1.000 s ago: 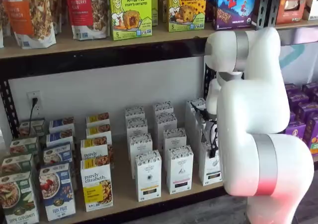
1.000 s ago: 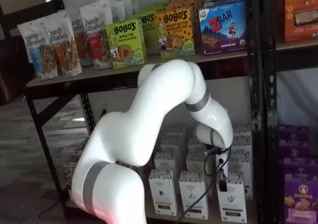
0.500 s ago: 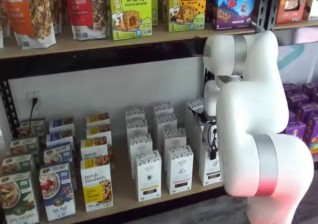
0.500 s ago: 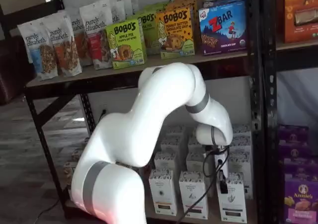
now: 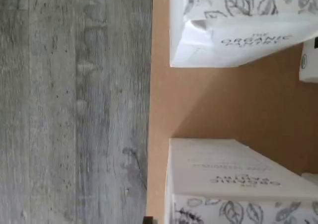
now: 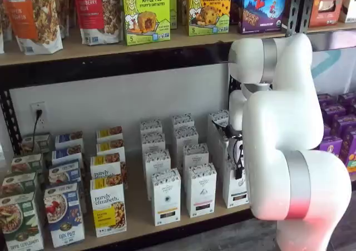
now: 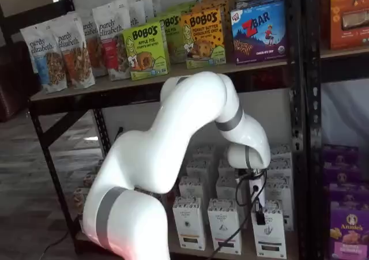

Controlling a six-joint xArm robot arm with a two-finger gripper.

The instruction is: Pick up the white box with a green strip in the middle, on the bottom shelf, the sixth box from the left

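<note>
The white box stands at the front of the rightmost column of white cartons on the bottom shelf; it also shows in a shelf view. My gripper hangs just above it, with the black fingers and a cable seen side-on in both shelf views. No gap or hold shows. The wrist view shows two white cartons with leaf drawings and the tan board between them. A black fingertip just shows at the bottom edge there.
More white cartons stand in columns to the left, then purely elizabeth boxes and cereal boxes. Purple boxes fill the rack to the right. A black post stands beside the white column. Grey floor lies beyond the shelf's front edge.
The arm's upper joints have hardly moved. The gripper has stayed over the rightmost front white carton with hardly any movement.
</note>
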